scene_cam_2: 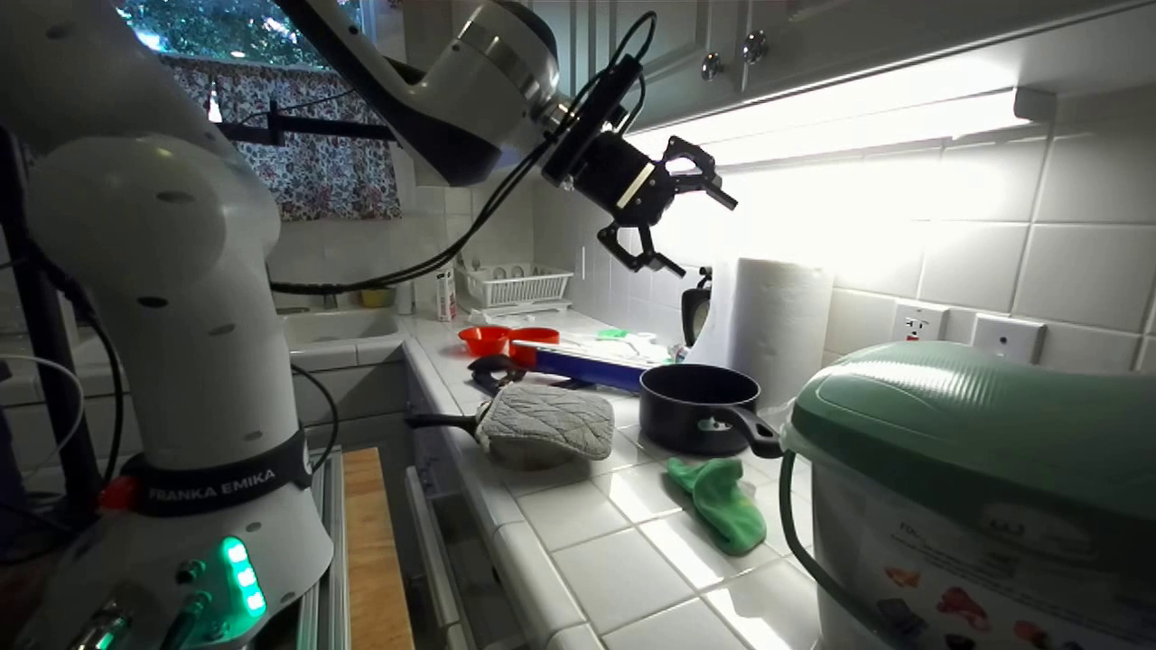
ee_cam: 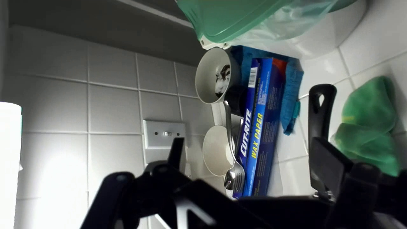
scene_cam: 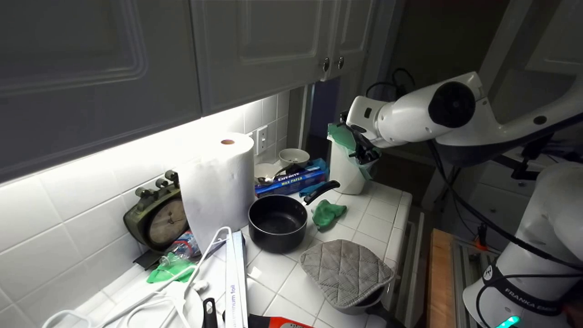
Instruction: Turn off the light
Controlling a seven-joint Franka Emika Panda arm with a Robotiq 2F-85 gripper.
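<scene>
The light (scene_cam_2: pixel 867 126) is a long strip lamp fixed under the cabinet in an exterior view. It is lit and throws a bright white band across the wall tiles. In an exterior view the lamp is hidden behind the cabinet edge, but its glow shows on the tiles (scene_cam: pixel 104 171). A white switch plate (scene_cam: pixel 262 139) is on the wall past the paper towel roll; it also shows in the wrist view (ee_cam: pixel 164 134), near the left fingertip. My gripper (scene_cam_2: pixel 704 235) is open and empty, above the counter and apart from the wall; its spread fingers show in the wrist view (ee_cam: pixel 249 156).
A paper towel roll (scene_cam: pixel 221 187) stands by the wall. A black pot (scene_cam_2: pixel 700 406), green cloth (scene_cam_2: pixel 722 506) and oven mitt (scene_cam_2: pixel 551 420) lie on the counter. A green-lidded bin (scene_cam_2: pixel 975 487) stands at the counter end. Bowls (ee_cam: pixel 216 151) and wax paper (ee_cam: pixel 260 127) are below the switch.
</scene>
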